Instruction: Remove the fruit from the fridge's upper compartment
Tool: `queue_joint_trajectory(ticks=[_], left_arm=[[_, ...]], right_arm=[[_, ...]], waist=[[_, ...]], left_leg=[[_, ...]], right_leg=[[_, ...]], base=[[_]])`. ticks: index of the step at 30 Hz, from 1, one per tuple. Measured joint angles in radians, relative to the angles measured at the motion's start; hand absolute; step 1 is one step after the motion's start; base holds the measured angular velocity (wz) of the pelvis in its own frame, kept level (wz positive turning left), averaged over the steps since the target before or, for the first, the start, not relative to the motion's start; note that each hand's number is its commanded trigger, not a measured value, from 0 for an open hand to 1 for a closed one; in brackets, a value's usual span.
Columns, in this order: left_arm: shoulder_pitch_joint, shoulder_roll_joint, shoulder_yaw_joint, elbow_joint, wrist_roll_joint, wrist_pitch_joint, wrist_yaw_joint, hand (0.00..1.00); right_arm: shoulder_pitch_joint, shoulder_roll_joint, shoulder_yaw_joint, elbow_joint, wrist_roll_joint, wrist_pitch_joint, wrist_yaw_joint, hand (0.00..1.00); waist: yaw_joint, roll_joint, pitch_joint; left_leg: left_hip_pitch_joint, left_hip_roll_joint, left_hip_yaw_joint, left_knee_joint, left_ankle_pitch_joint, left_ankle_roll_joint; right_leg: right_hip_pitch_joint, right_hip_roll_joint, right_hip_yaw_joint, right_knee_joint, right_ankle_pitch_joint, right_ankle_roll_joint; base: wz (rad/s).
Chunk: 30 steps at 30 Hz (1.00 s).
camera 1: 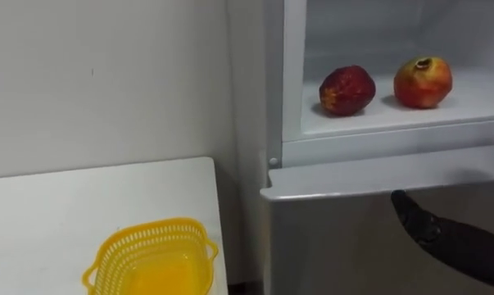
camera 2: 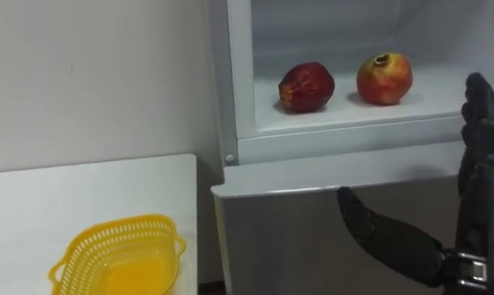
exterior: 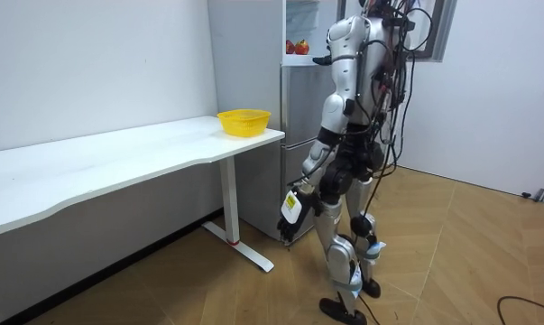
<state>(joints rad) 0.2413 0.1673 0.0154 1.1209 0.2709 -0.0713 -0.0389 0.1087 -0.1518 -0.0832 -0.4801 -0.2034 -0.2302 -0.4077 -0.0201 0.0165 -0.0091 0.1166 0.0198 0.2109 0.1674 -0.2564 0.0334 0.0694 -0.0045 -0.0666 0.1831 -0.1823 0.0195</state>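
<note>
Standing at the open upper fridge (camera 1: pixel 378 152), the robot lifts its right hand (camera 2: pixel 478 156) in front of the compartment, fingers straight, thumb spread wide, nothing in its grasp. The hand sits just below the front edge of the white shelf (camera 1: pixel 443 111) and short of the fruit. Two pieces lie on that shelf: a dark red fruit (camera 1: pixel 346 90) toward the left edge and a pomegranate (camera 1: pixel 423 82) to its right, near each other but apart, both untouched. A yellow basket (camera 1: pixel 148 229) waits empty at the end of the white table (camera 1: pixel 66 205) nearest the fridge (presumably the drop-off). The left hand (exterior: pixel 292 206) hangs low by the robot's side; it is open. The door is open, but reaching in, grasping and carrying out all remain to be done.
</note>
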Motion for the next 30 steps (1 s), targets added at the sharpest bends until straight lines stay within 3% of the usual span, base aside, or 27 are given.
queue_joint_trajectory(ticks=[7,9,17,22,25,30], left_arm=[[0.008,0.011,0.013,-0.002,0.03,0.012,-0.014,0.0],[0.006,0.011,0.013,-0.003,0.038,0.028,-0.016,0.0],[-0.001,0.002,0.012,0.0,0.095,0.052,-0.032,0.0],[-0.019,0.001,0.015,-0.003,0.12,0.073,-0.039,0.0],[-0.023,0.007,0.018,-0.007,0.136,0.075,-0.054,0.0],[-0.027,0.012,0.021,-0.038,0.155,0.086,-0.062,0.0]], right_arm=[[-0.088,-0.023,-0.02,0.014,0.008,0.0,-0.005,0.0],[-0.137,-0.06,-0.025,0.064,0.033,0.001,-0.005,0.0],[-0.284,-0.093,-0.026,0.157,0.058,0.006,0.005,0.0],[-0.348,-0.113,-0.027,0.19,0.087,0.032,0.005,0.0],[-0.387,-0.133,-0.026,0.206,0.088,0.051,0.006,0.0],[-0.454,-0.175,-0.027,0.265,0.094,0.056,0.006,0.0]], waist=[[0.02,-0.028,0.0095],[0.023,-0.033,0.0109],[0.032,-0.04,0.0133],[0.05,-0.047,0.0103],[0.058,-0.058,0.0071],[0.074,-0.078,0.012]], left_leg=[[0.013,0.001,-0.034,0.002,0.002,-0.003],[0.007,-0.001,-0.048,0.008,0.002,-0.003],[-0.019,-0.002,-0.075,0.033,0.005,-0.004],[-0.022,-0.001,-0.081,0.038,0.005,-0.004],[-0.023,-0.002,-0.091,0.039,0.006,-0.004],[-0.019,-0.002,-0.102,0.039,0.006,-0.004]], right_leg=[[0.037,-0.002,-0.053,-0.016,0.003,-0.005],[0.037,-0.006,-0.069,-0.016,0.003,-0.005],[0.034,-0.011,-0.102,-0.014,0.004,-0.006],[0.033,-0.013,-0.121,-0.014,0.004,-0.007],[0.036,-0.014,-0.133,-0.013,0.005,-0.008],[0.045,-0.013,-0.138,-0.015,0.005,-0.008]], base=[[0.16],[0.17],[0.1],[0.06],[0.09],[0.04]])
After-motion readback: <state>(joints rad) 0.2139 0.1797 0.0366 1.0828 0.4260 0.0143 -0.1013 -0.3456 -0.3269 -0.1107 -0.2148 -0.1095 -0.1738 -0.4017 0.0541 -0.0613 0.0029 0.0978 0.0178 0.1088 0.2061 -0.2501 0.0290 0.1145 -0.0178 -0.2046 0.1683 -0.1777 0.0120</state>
